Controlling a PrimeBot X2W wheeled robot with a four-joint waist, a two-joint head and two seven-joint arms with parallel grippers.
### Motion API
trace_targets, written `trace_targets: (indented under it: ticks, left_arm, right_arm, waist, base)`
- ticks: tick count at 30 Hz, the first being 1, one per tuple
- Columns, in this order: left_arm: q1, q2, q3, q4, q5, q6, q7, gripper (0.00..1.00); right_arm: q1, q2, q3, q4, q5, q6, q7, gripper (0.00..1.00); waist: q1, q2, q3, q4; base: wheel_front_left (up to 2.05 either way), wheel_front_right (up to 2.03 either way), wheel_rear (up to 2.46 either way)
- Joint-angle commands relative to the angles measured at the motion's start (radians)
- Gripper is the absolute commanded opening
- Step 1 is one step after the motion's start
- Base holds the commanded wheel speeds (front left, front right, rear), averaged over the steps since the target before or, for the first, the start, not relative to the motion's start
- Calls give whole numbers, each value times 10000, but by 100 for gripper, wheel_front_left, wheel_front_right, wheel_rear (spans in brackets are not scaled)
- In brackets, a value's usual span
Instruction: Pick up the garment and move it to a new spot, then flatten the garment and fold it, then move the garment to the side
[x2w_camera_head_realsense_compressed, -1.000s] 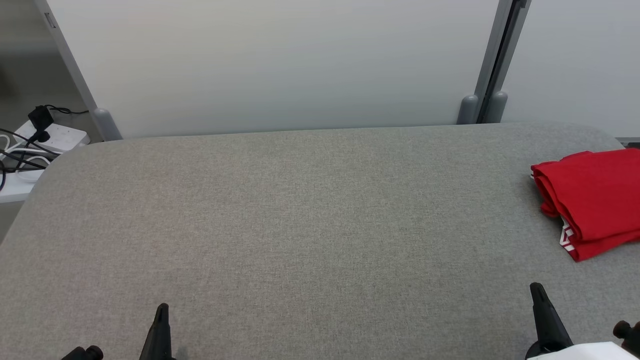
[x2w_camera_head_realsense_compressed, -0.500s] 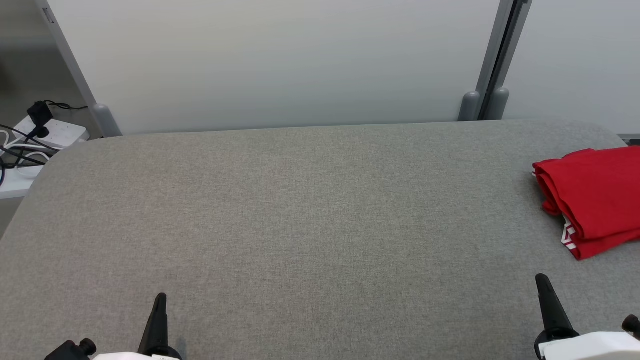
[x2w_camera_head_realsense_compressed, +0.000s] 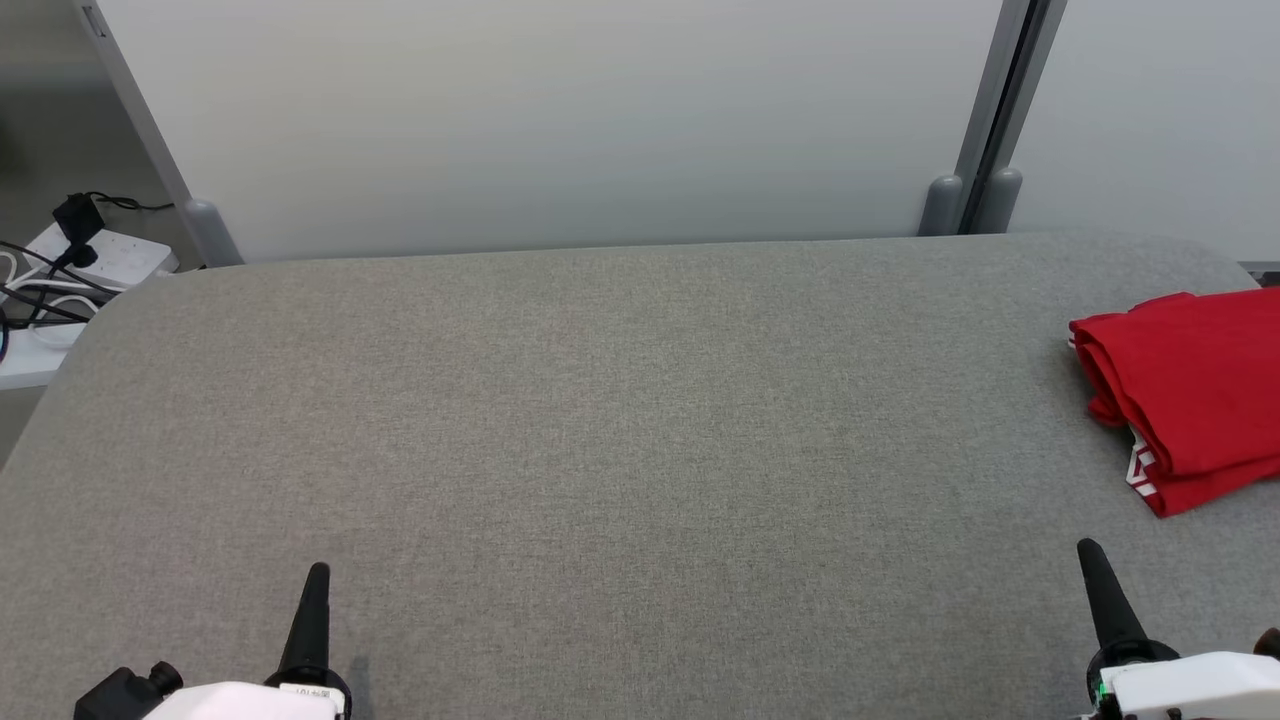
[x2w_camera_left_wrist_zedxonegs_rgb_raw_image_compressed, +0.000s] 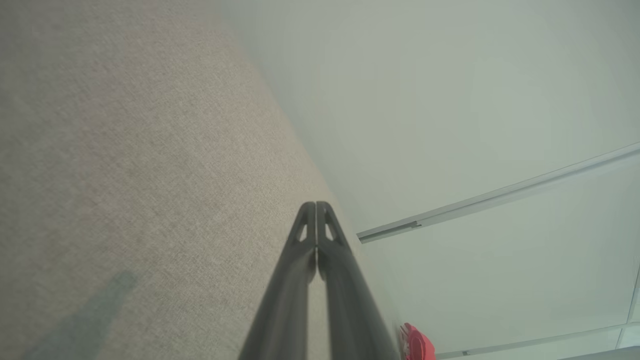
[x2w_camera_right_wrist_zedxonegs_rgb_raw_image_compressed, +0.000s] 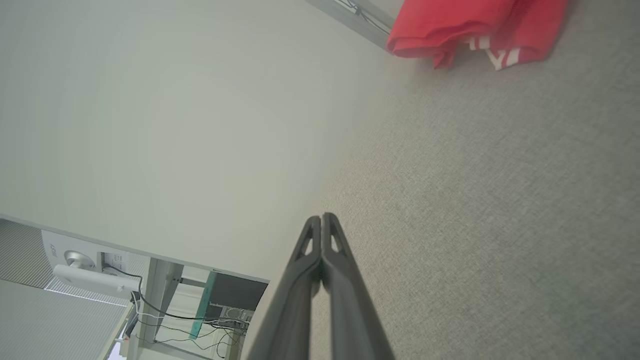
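The red garment (x2w_camera_head_realsense_compressed: 1190, 390) is running off the head view's edge at 3 o'clock, and its white print (x2w_camera_head_realsense_compressed: 1139, 470) is showing too small to read.

My head camera looks forward and down on the grey table (x2w_camera_head_realsense_compressed: 600, 420); both wrist cameras skim low along it, all sharing the red garment (x2w_camera_head_realsense_compressed: 1190, 390).

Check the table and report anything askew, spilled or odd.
Nothing spilled or damaged. The folded red garment lies at the right of the grey table, its layers slightly uneven: a lower edge with white print pokes out.
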Motion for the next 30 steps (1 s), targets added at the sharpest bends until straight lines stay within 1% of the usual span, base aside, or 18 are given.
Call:
trace_targets:
  ticks: [1, 16, 30]
  left_arm:
    - [-587, 161, 270, -211, -303, -138, 64, 0]
    - [-966, 184, 421, -108, -1861, -281, 476, 0]
    - [-1373, 209, 584, 2, -3534, -434, 918, 0]
  right_arm:
    - [-518, -162, 55, -182, 300, 3, 85, 0]
    - [-811, -154, -164, -34, 1846, 2, 492, 0]
    - [-1127, -141, -406, 125, 3501, 2, 934, 0]
  waist:
    - [0, 0, 10, 2]
    - [0, 0, 111, 17]
    - [0, 0, 219, 34]
  base:
    - [0, 0, 0]
    - [0, 0, 0]
    - [0, 0, 0]
